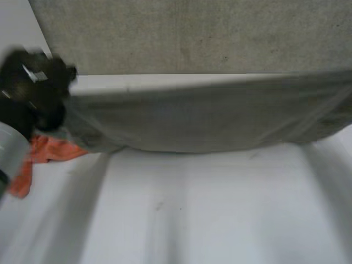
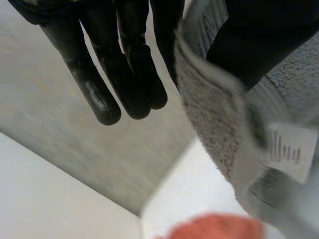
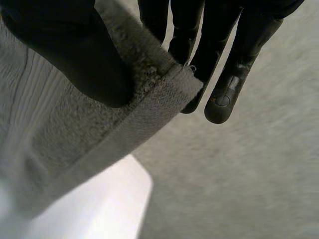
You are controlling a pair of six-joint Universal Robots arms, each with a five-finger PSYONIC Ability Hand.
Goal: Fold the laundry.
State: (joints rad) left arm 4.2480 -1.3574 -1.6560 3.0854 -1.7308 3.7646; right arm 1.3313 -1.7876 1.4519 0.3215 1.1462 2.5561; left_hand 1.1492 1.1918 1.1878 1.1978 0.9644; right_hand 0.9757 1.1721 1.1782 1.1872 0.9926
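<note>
Grey towel (image 1: 203,118) held taut over the table (image 1: 192,214).
Left hand (image 1: 38,88) and right hand (image 3: 75,55) each thumb-pinch a corner; the right's shallow hold might slip under tension.

The left hand (image 1: 34,91) is looking bulky and matte black, wearing a small silvery plate (image 1: 34,73), beside a rounded pale-grey arm joint (image 1: 10,151). Its fingers (image 2: 94,89) are gleaming black, ending in rounded tips with oval insets. The right hand (image 3: 75,55) is showing matching fingers.
</note>
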